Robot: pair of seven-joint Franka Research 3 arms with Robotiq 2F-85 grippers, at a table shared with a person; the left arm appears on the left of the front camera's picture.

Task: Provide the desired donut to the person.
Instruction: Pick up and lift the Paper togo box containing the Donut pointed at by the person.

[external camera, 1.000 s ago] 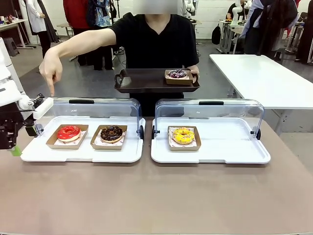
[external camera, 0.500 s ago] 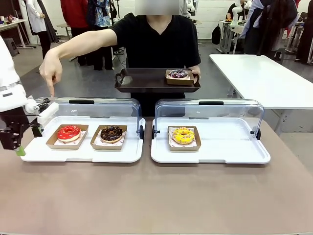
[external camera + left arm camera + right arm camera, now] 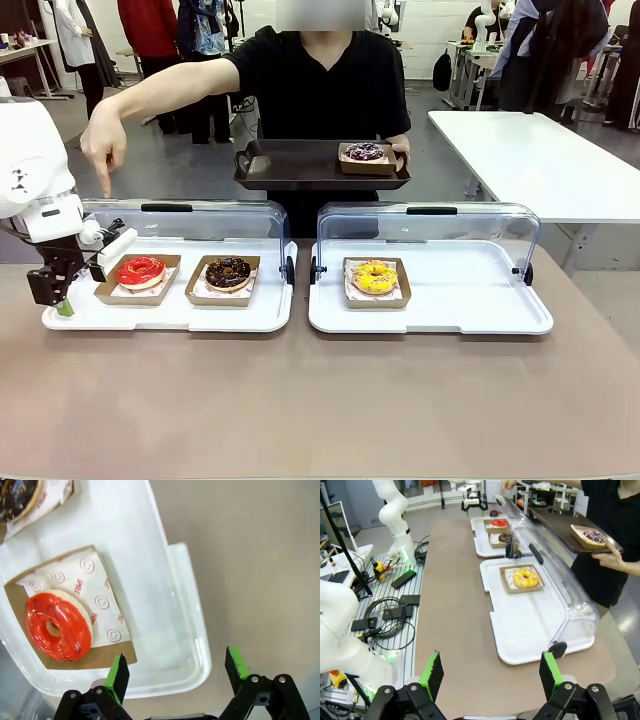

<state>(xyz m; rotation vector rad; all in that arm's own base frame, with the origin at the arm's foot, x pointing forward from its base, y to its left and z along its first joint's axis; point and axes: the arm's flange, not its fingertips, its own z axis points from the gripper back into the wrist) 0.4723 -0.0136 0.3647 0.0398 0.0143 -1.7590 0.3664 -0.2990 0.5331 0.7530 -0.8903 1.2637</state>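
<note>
Left claw [image 3: 177, 670], released, hangs over a corner of the white tray [image 3: 170, 318] at frame left, beside the red donut [image 3: 140, 270] the person's hand [image 3: 103, 148] points toward; right claw [image 3: 490, 674] gapes above the counter [image 3: 320, 400].

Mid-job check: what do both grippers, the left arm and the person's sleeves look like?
The left arm is glossy white with rounded links. The left gripper and right gripper are black, with bolted finger links and bright green pads. The person wears a black T-shirt with short sleeves.
</note>
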